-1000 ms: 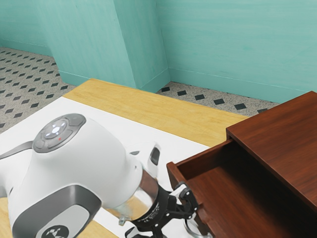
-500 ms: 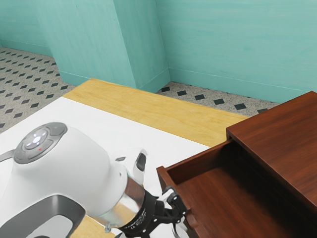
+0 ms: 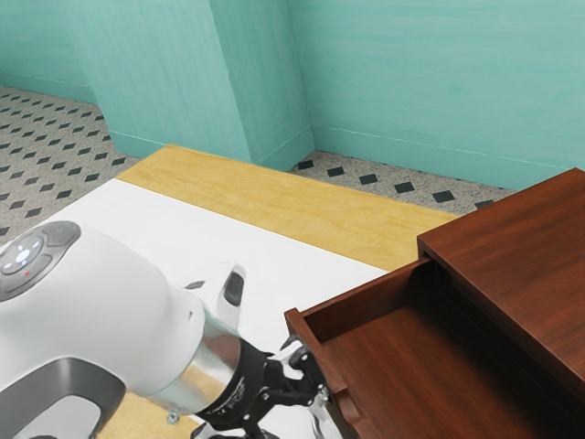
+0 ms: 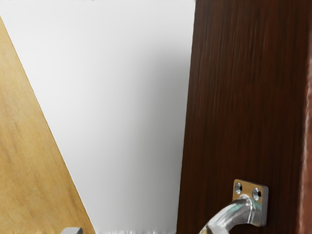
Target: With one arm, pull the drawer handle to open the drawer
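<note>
Drawer (image 3: 402, 352) sits partly out of the cabinet (image 3: 521, 238) at exterior view's right, metal handle (image 4: 235, 215) on its front just under the pincer (image 3: 294, 391), pincer state can't tell, so pull likely runs straight off the cabinet toward exterior view's lower left.

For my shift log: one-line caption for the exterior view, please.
The tool at the front of a dark wood drawer, partly open from its cabinet.
</note>
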Robot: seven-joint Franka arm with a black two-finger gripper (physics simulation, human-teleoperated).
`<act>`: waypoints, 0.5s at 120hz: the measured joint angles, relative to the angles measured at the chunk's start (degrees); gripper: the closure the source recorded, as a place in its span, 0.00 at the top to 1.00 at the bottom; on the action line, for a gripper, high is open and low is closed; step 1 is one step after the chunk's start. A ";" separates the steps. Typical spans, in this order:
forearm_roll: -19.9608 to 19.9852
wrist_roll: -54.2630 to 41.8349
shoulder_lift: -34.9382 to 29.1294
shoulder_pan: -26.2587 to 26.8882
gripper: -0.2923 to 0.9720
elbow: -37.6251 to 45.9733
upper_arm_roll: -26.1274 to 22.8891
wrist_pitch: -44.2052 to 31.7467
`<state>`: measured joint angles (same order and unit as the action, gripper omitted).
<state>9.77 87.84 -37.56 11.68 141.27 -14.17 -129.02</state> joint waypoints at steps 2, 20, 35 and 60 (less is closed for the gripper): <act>0.05 -0.02 -0.26 -0.02 0.51 0.00 0.07 -0.04; 0.41 -0.10 -2.14 0.37 0.51 0.00 0.81 0.07; 0.47 -0.11 -3.45 0.84 0.53 -1.72 3.34 2.12; -0.95 0.03 14.83 -1.09 0.67 -29.38 7.07 18.42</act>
<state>8.82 87.87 -22.74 10.58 111.89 -7.11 -110.60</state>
